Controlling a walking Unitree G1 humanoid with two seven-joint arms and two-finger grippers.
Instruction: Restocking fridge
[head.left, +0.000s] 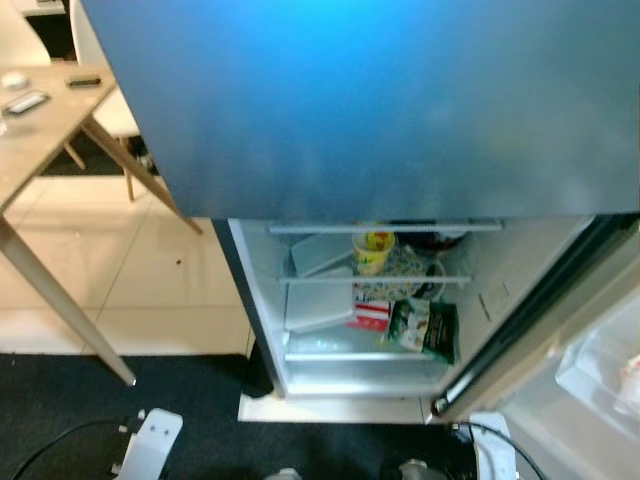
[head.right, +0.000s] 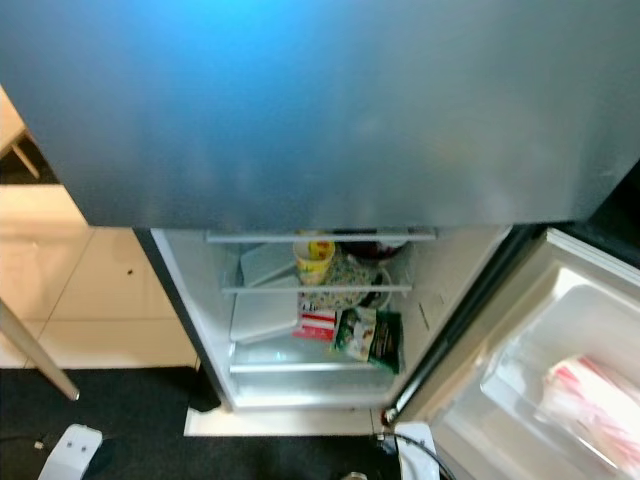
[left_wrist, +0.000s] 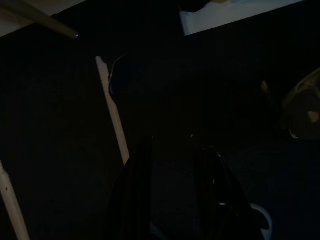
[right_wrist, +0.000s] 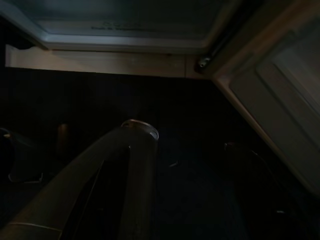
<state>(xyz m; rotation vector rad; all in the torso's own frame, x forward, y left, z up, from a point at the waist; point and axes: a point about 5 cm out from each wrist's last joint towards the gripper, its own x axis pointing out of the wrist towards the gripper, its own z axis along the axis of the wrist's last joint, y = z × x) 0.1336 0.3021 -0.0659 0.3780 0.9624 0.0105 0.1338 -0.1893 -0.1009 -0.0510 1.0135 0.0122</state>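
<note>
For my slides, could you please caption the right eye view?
Open fridge below closed upper door: yellow cup, green packet on shelves.

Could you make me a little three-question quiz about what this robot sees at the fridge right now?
1. True or false: the lower fridge door stands open.
2. The yellow cup sits: A) on the wooden table, B) on a shelf inside the fridge, C) on the floor.
3. Fill in: the green packet leans beside a red and white ____.

Key
1. True: it is swung out on the robot's right, with a red and white bag in its door bin.
2. B: it stands on a shelf in the fridge compartment, above the packets.
3. Packet.
</note>
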